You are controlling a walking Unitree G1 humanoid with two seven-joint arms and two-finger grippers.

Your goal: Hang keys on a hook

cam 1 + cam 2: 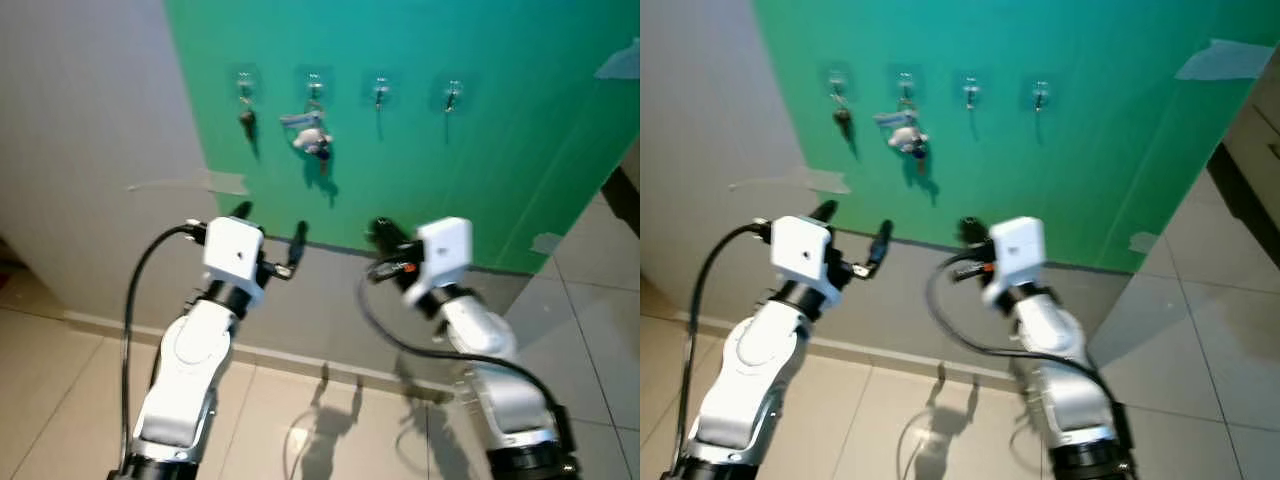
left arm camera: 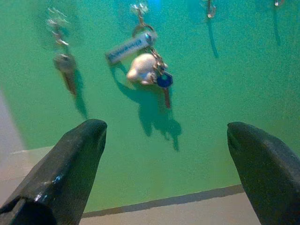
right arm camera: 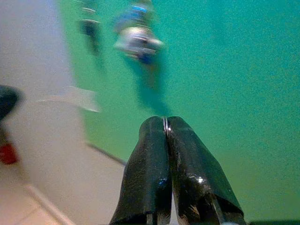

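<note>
Four small hooks sit in a row on a green wall panel (image 1: 450, 180). A single dark key (image 1: 246, 122) hangs from the first hook. On the second hook (image 1: 314, 82) hangs a key bunch (image 2: 145, 65) with a white fob, a pale tag and a blue-headed key. The third hook (image 1: 381, 90) and fourth hook (image 1: 453, 94) are bare. My left gripper (image 1: 270, 225) is open below the key bunch, short of the wall, with nothing between its fingers. My right gripper (image 1: 380, 232) is shut, raised below the third hook. A thin bright sliver shows between its pads (image 3: 154, 154); I cannot tell what it is.
A grey-white wall (image 1: 90, 150) with a strip of tape (image 1: 225, 182) adjoins the green panel on the left. A grey baseboard band (image 1: 330, 310) runs below. Beige floor tiles (image 1: 60, 400) lie underneath. A dark cabinet edge (image 1: 625, 200) stands at the far right.
</note>
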